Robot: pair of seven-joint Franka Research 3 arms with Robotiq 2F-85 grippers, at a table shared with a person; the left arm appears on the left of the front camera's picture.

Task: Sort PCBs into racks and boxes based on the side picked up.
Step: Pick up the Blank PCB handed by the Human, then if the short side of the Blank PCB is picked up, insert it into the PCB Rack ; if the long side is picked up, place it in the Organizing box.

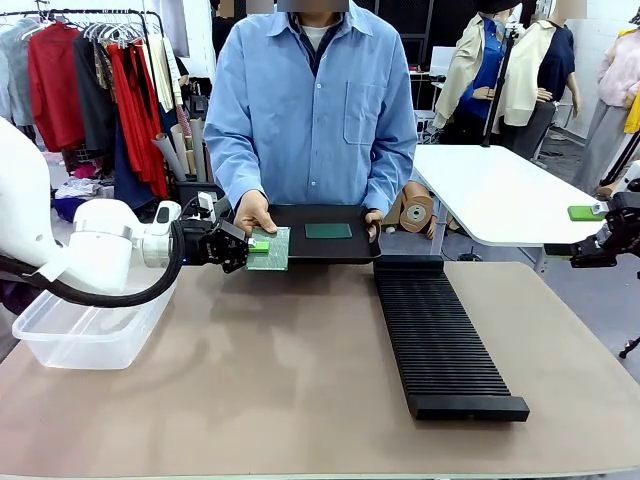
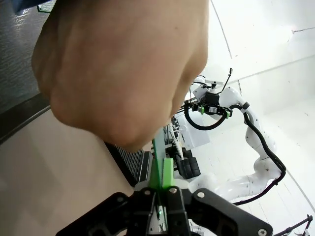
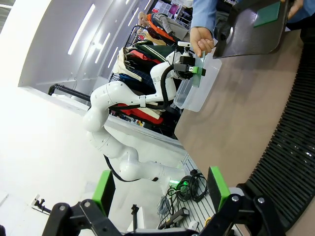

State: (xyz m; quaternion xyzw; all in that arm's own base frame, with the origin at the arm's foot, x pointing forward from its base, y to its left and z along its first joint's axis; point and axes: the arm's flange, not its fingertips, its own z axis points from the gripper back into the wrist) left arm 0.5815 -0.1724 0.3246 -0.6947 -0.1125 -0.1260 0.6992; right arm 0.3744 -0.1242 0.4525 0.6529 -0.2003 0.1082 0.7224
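- My left gripper (image 2: pixel 161 173): fingers closed on one PCB (image 1: pixel 275 252), with the green pads pinching its edge. In the left wrist view the board stands edge-on between them.
- Held PCB: off the table, at the 9 o'clock end of the black tray (image 1: pixel 330 250). A second PCB (image 1: pixel 328 231) lies flat in the tray.
- Handling, as I judge it: light, thin, stiff and smooth-faced, so liable to pivot. Best held on a bare margin, clear of the corners, without bending.
- Person's hand (image 1: pixel 252 212): at 12 o'clock of the held board. It touches the board.
- My left arm: reaching in about level, with the wrist horizontal.
- Clear tub (image 1: pixel 80 350): at 7 o'clock of my left gripper.
- Slotted rack (image 1: pixel 440 340): at 4 o'clock, well apart.
- My right gripper (image 3: pixel 160 189): fingers spread open and empty, out beyond the table's 3 o'clock edge.
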